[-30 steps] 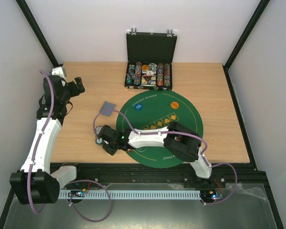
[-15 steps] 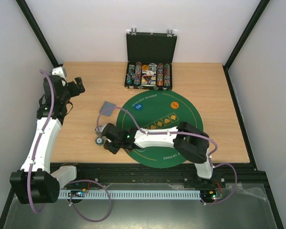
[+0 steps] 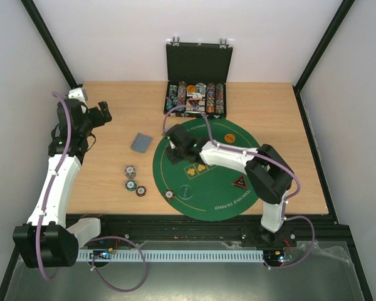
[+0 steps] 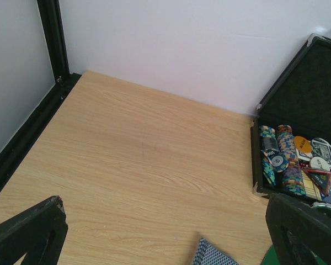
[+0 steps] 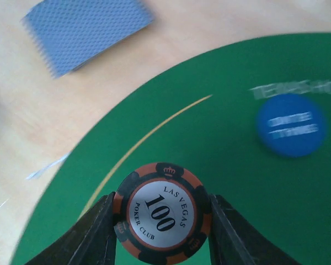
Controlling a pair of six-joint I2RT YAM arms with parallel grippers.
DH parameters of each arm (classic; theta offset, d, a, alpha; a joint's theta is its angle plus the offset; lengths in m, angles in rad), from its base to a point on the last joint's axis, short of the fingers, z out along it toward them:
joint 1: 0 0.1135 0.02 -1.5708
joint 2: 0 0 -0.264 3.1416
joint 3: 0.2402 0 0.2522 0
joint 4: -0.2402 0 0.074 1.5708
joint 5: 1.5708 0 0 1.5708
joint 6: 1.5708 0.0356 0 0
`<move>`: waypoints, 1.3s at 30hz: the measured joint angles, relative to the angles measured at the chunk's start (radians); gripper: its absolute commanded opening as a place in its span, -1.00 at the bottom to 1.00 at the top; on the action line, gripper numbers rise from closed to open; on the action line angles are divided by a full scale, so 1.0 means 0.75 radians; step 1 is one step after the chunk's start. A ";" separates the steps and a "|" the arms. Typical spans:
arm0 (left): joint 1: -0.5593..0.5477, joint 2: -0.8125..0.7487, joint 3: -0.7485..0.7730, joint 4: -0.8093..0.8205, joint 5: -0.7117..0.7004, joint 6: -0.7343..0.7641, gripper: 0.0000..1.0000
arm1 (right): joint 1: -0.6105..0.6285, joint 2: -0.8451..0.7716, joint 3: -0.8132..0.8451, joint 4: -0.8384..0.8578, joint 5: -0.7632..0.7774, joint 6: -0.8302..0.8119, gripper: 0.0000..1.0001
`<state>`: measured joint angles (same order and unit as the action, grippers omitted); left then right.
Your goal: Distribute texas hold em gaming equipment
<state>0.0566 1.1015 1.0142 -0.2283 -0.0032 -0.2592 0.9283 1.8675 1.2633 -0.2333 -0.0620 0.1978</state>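
Right wrist view: we see the right pincer point(image 5: 162, 227) gripping an orange-and-black poker chip point(image 5: 162, 212) over the green mat point(image 5: 259, 210), near the blue button point(image 5: 291, 125). The left pincer point(image 4: 165, 237) gapes wide above the table point(image 4: 143, 165).

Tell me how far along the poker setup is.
Done: three chips lie left of the green mat, a fourth on its near edge, the triangular marker on it. In hand: the right gripper holds a 100 chip over the mat near the blue button. Left: placing it; many chips remain in the case, and the left gripper hangs open.
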 measured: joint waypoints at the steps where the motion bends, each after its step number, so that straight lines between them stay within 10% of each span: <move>1: 0.000 0.000 0.000 0.000 0.000 0.000 0.99 | -0.041 0.005 0.014 -0.004 0.003 -0.006 -0.23; 12: 0.000 0.000 0.000 0.000 0.001 0.000 0.99 | -0.286 0.245 0.359 -0.064 -0.035 -0.086 -0.22; 39: 0.000 0.001 0.000 0.001 0.005 0.000 0.99 | -0.308 0.620 0.728 -0.263 -0.129 -0.196 -0.02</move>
<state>0.0566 1.1023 1.0142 -0.2276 0.0002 -0.2592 0.6975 2.3325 1.8095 -0.4305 -0.1589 0.0509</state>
